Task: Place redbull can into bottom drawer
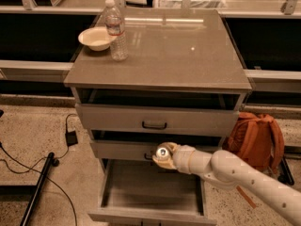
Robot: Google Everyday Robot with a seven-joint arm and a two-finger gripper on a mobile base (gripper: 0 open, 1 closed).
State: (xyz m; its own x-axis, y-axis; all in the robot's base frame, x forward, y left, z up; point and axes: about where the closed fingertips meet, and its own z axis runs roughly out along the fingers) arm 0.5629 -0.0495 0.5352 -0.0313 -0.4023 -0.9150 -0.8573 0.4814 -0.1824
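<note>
The redbull can (162, 152) shows its shiny silver top and is held in my gripper (164, 156), in front of the middle drawer (122, 149) and just above the open bottom drawer (150, 189). The gripper's pale fingers are closed around the can. My white arm (235, 175) reaches in from the lower right. The bottom drawer is pulled out, its plain grey inside showing nothing in it. The can's body is mostly hidden by the gripper.
A clear water bottle (116, 30) and a white bowl (96, 38) stand at the back left of the cabinet top (188, 55). An orange backpack (256, 140) leans right of the cabinet. A black cable (28, 166) and a dark bar (37, 187) lie on the floor left.
</note>
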